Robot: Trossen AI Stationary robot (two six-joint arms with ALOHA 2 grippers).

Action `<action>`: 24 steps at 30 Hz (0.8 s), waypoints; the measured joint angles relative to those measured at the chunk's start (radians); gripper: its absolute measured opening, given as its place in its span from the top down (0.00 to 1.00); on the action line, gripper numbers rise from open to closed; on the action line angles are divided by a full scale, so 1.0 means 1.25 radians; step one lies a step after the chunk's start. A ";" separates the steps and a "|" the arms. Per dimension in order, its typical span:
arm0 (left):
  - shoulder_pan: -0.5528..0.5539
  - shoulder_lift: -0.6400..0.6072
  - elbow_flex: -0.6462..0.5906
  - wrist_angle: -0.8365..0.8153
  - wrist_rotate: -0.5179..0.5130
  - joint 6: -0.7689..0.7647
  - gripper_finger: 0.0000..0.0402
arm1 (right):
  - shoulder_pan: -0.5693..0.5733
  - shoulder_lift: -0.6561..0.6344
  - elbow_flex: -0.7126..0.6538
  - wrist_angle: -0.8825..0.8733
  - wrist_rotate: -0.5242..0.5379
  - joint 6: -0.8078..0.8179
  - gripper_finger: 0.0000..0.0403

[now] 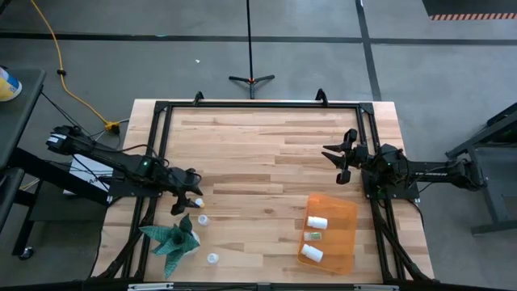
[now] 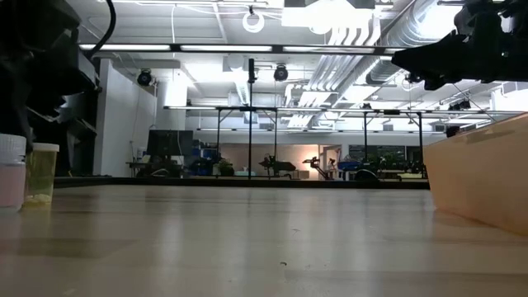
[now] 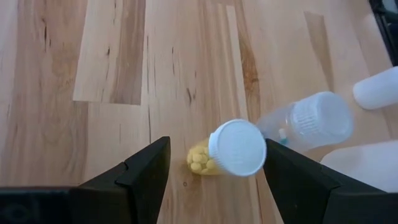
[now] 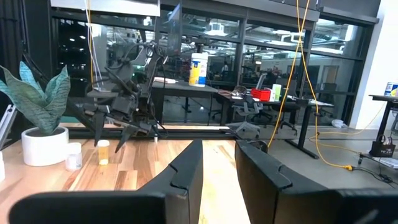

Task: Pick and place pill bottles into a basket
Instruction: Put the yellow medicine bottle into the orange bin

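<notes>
- Closest to our left wrist camera stands a yellow-pill bottle [image 3: 230, 149] with a white cap, upright on the table [image 1: 266, 153], between the two dark fingers [image 3: 140, 174] of our left gripper [image 1: 187, 202].
- We see those fingers spread wide on either side of the bottle, clear of the cap on the left side only, so nothing is gripped.
- Just beside it stands a second, clear bottle [image 3: 311, 121], and another white bottle [image 1: 212, 259] sits near the potted green plant [image 1: 174, 238].
- Our basket [image 1: 346, 212], the orange bin, lies near the right front of the table with three bottles [image 1: 317, 221] lying inside.
- Our right gripper [image 1: 343, 159] hangs above the table behind the basket, its fingers [image 4: 186, 171] a narrow gap apart and holding nothing.
</notes>
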 joint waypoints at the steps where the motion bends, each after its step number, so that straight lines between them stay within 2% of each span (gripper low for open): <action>1: 0.000 0.004 0.000 -0.001 0.000 0.000 0.29 | 0.000 0.000 0.000 0.000 0.000 0.000 0.79; 5: 0.000 0.018 0.000 0.000 0.000 0.001 0.33 | 0.000 0.000 0.000 -0.001 0.000 0.000 0.79; 16: 0.000 0.022 0.000 0.016 -0.001 0.003 0.50 | 0.000 0.000 0.000 0.000 0.000 -0.012 0.79; 24: 0.000 0.022 0.000 0.104 -0.009 0.051 0.60 | 0.000 0.000 0.000 0.000 0.000 -0.012 0.79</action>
